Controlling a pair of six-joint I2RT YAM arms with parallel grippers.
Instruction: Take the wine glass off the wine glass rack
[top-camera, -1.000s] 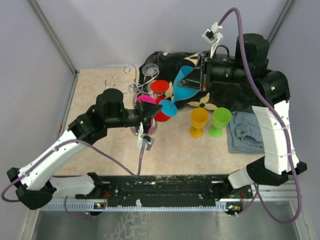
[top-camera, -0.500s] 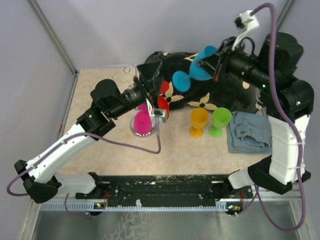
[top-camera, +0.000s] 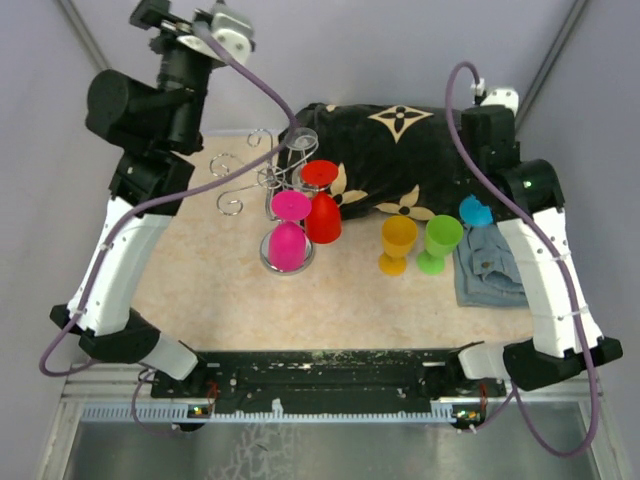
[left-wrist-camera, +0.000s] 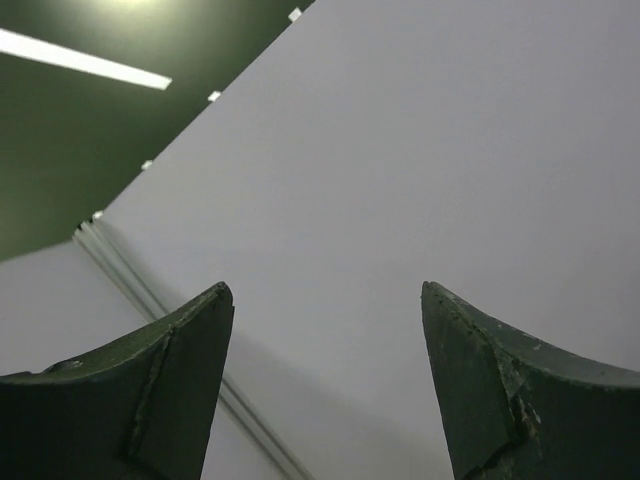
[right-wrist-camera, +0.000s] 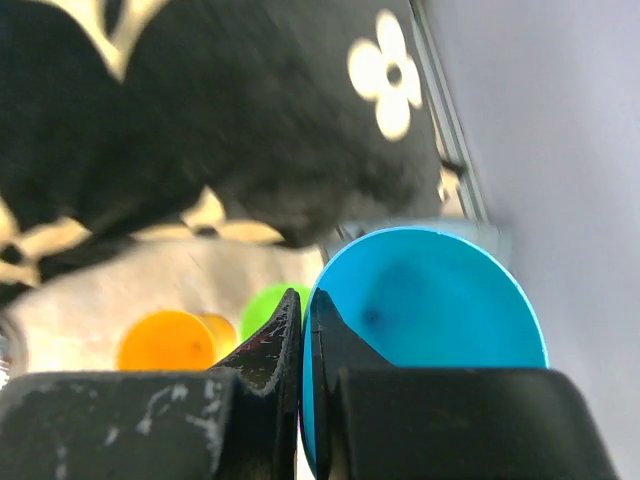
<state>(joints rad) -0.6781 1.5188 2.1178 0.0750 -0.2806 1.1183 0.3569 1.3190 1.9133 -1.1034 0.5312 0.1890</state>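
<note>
Blue plastic wine glass sits clamped in the right jaws, well apart from the shiny silver wire rack; left jaws gape empty, facing the grey wall

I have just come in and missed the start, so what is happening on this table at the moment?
The right gripper is shut on the rim of a blue wine glass, holding it away from the wine glass rack, near the green glass and the denim cloth. A pink glass and a red glass hang on the rack. The left gripper is open and empty, raised high, facing the wall.
</note>
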